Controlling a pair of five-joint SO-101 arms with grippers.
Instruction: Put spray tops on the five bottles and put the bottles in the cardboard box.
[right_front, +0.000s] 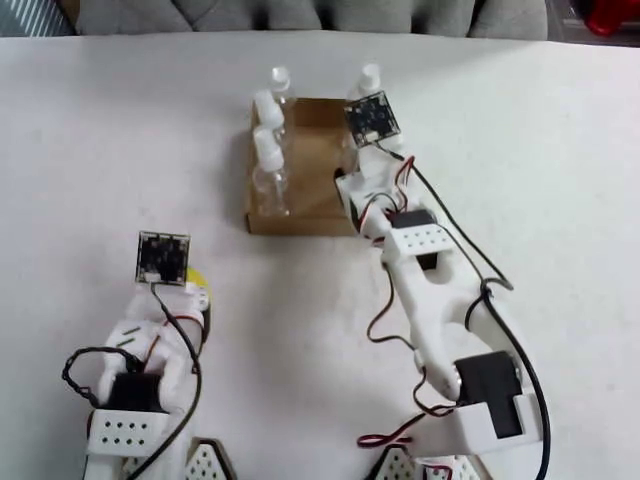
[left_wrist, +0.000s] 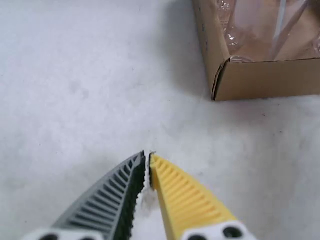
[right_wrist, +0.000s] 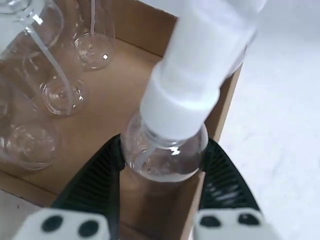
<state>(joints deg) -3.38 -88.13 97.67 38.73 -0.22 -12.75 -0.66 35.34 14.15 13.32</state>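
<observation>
The cardboard box (right_front: 310, 150) stands at mid-table with clear bottles (right_front: 270, 185) wearing white spray tops (right_front: 268, 108) along its left side. At the box's right wall sits my right gripper (right_front: 352, 172), partly under its camera board. In the right wrist view that gripper (right_wrist: 164, 143) is shut on a clear bottle (right_wrist: 165, 160) with a white spray top (right_wrist: 200, 65), standing inside the box (right_wrist: 125, 100) by a corner. Four more bottles (right_wrist: 55, 90) stand nearby. My left gripper (right_front: 190, 290) rests near the front left, shut and empty (left_wrist: 148, 159), short of the box corner (left_wrist: 250, 80).
White table surface (right_front: 120, 130) lies open on both sides of the box. The right arm (right_front: 440, 300) stretches from the front right to the box, with loose cables. A grey seat edge (right_front: 300, 15) runs along the far side.
</observation>
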